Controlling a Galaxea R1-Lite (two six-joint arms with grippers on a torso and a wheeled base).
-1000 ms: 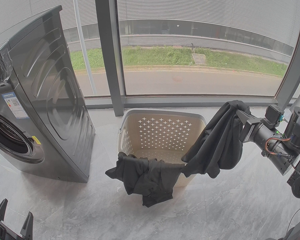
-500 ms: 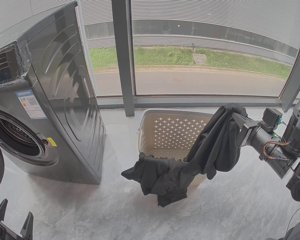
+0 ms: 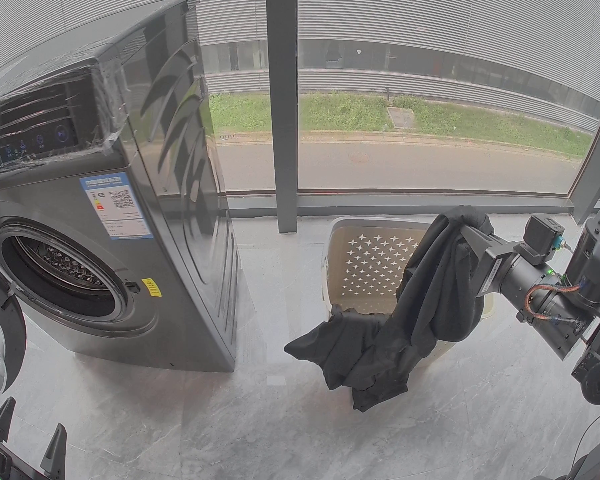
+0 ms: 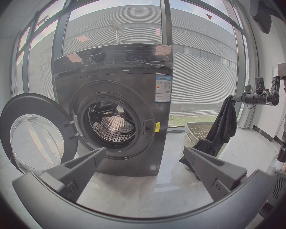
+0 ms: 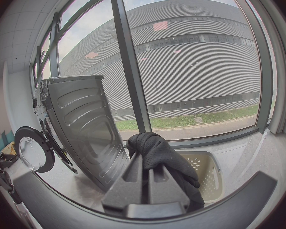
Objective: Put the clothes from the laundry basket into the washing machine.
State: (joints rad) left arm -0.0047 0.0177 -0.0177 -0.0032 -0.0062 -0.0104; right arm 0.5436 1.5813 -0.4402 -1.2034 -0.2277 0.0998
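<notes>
Head view has shifted left since a second ago: the washing machine (image 3: 113, 168) now sits nearer the middle, the laundry basket (image 3: 373, 225) has slid right. My read is my whole body moving left, not the things moving. My right gripper (image 3: 477, 238) keeps its place in the picture, jaws clamped narrow on a top bunch of the dark garment (image 3: 440, 288), above the basket's right side. Cloth hangs down from there and its lower end drapes over the basket's front rim; whether the tail touches the floor (image 3: 447, 421) I cannot tell. My left gripper (image 4: 143, 151) sits low, spread wide and empty, facing the drum opening (image 4: 112, 124). The door (image 4: 35, 134) stands swung open beside it. Step in hand, I judge: the carry to the drum. Lift first so the trailing end clears the rim and does not tug the basket. Come in square to the opening, push the bunch deep before releasing, and watch for the tail snagging on the door.
</notes>
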